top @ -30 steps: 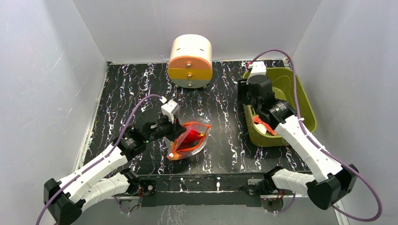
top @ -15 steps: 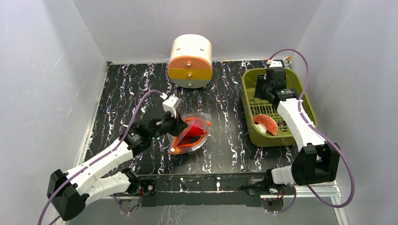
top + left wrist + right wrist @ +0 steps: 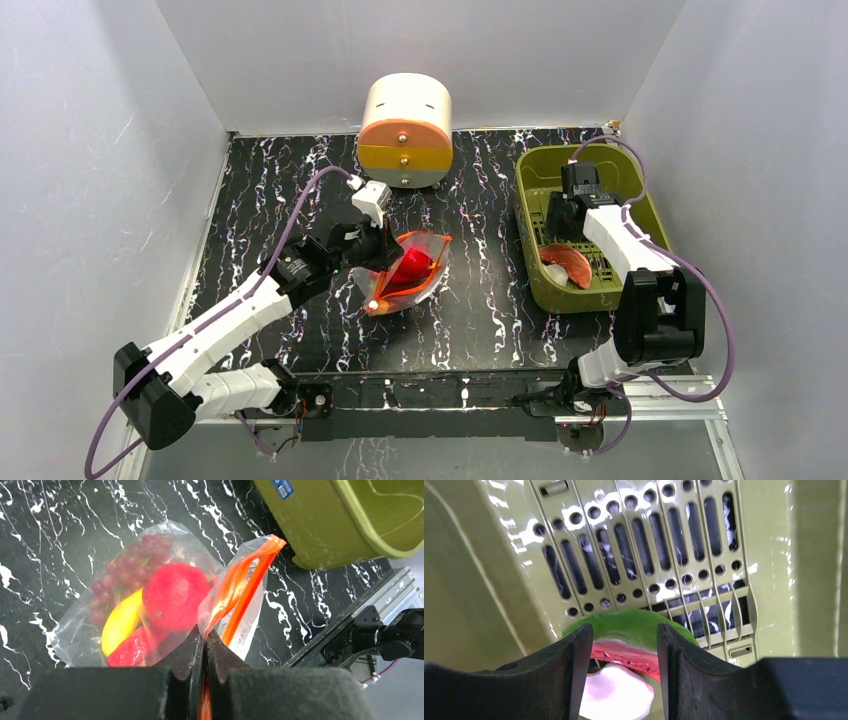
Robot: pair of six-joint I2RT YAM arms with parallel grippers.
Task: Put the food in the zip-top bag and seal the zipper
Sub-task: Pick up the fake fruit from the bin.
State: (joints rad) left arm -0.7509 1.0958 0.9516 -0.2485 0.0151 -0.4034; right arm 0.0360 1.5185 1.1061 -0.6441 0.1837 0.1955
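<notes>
The zip-top bag [image 3: 410, 277] lies mid-table, its mouth open. My left gripper [image 3: 378, 258] is shut on its orange-red zipper [image 3: 245, 580]; in the left wrist view the jaws [image 3: 205, 635] pinch that strip. Inside the bag [image 3: 100, 600] are a red round fruit [image 3: 175, 595], a yellow banana [image 3: 120, 622], a red chili [image 3: 130, 650] and purple grapes [image 3: 132, 560]. The white slider tab [image 3: 372, 303] sits at the bag's near end. My right gripper [image 3: 562, 225] is open inside the olive bin, its jaws [image 3: 624, 640] either side of a green-rinded red slice [image 3: 634, 625] and a whitish-pink piece [image 3: 616, 692].
The olive-green bin [image 3: 640, 215] stands at the right; its slotted floor [image 3: 649, 540] and wall [image 3: 325, 525] show in the wrist views. A round cream and orange drawer unit [image 3: 405, 130] stands at the back. White walls enclose the table.
My right gripper has swung across the bin and come down over the slice near its front. My left gripper has shifted the bag slightly toward the back, still holding its strip.
</notes>
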